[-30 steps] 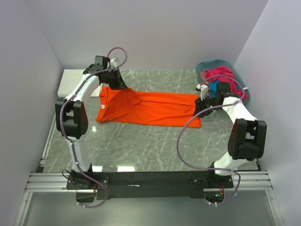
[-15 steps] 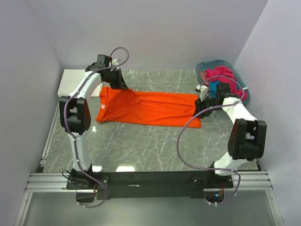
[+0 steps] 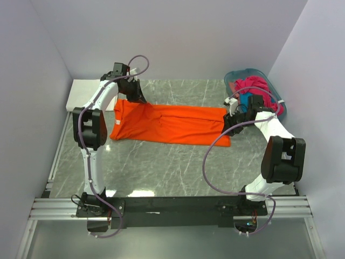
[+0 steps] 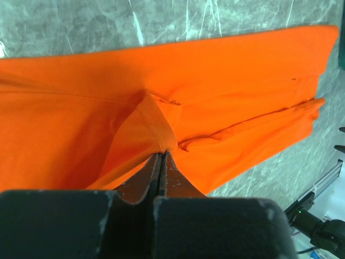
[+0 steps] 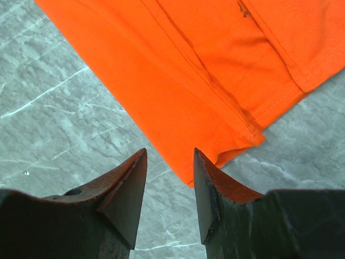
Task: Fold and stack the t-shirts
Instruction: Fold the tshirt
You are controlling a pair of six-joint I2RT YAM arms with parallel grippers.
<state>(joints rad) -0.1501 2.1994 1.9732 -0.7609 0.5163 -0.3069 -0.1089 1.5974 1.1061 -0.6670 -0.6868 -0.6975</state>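
Midway through a fold, the orange t-shirt (image 3: 172, 124) lies stretched across the grey marble-patterned table (image 3: 178, 172), doubled into a long band that runs from one arm to the other. The left gripper (image 4: 161, 157) has its jaws pressed fully together on a small peak of the cloth near the far edge of the band's left end. The fabric rises in a tent from the pinch while the rest lies flat. The right gripper (image 5: 168, 162) hangs low over the opposite end with its jaws roughly half apart and nothing between them, the shirt's lower corner lying just ahead of the tips. A magenta t-shirt (image 3: 253, 85) and a blue t-shirt (image 3: 245, 101) sit heaped in the teal basket (image 3: 281, 108) at the far right corner.

The cloth looks light, thin and entirely limp. It will likely sag from any single hold, crease where it is pinched and drag across the tabletop rather than move as a sheet. Nothing in it is fragile, yet the layers may slip apart if only the top one is caught. The safest holds appear to be the stitched hems and corners, where the doubled seam gives the fingers something firmer, taken at both ends together so the band lifts evenly
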